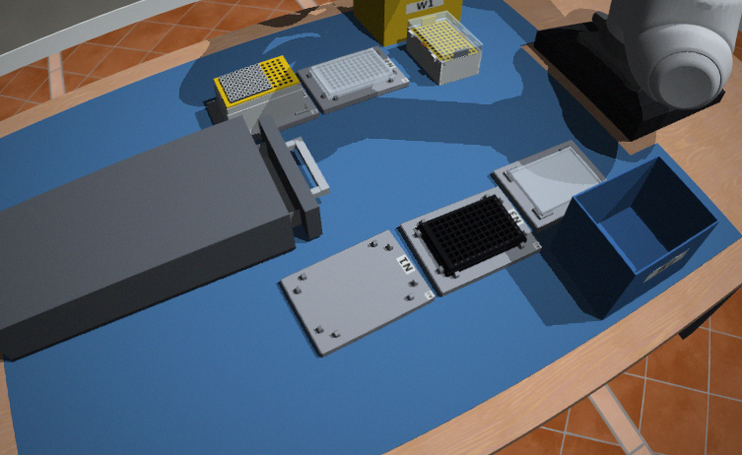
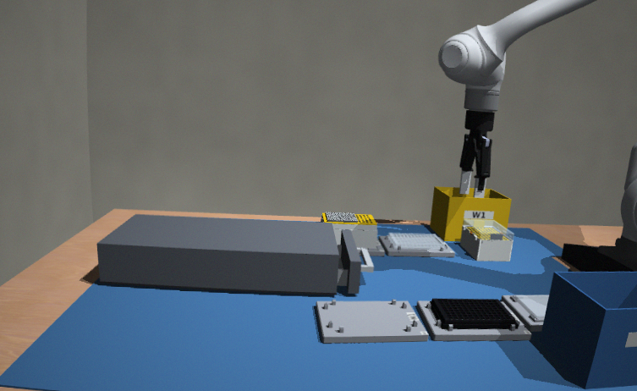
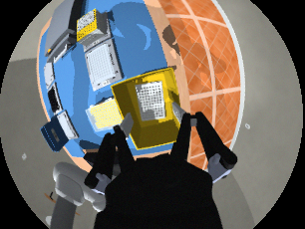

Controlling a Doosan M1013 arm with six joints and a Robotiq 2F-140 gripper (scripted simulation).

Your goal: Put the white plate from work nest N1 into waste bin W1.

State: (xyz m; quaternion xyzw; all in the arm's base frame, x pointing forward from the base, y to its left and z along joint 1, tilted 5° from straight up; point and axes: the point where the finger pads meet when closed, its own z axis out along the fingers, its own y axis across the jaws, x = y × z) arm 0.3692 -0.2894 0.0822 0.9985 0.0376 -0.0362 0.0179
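The yellow bin W1 (image 2: 469,213) stands upright at the back of the blue mat, and its label shows at the top edge of the top view (image 1: 401,17). In the wrist view the white plate (image 3: 152,101) lies inside the yellow bin (image 3: 143,127), below the fingers and apart from them. My gripper (image 2: 472,186) hangs straight above the bin with its fingertips at rim height. Its fingers stand open with nothing between them. The nest N1 (image 1: 356,288) at the front of the mat is bare. The plate is hidden in the top and exterior views.
A long grey box (image 1: 130,226) with a handle fills the left side. A black well plate (image 1: 471,234) sits on the nest beside N1, with a lid nest (image 1: 551,183) behind it. The blue bin W2 (image 1: 636,239) stands at the right. Two tip boxes (image 1: 443,47) and a clear plate (image 1: 351,73) sit near W1.
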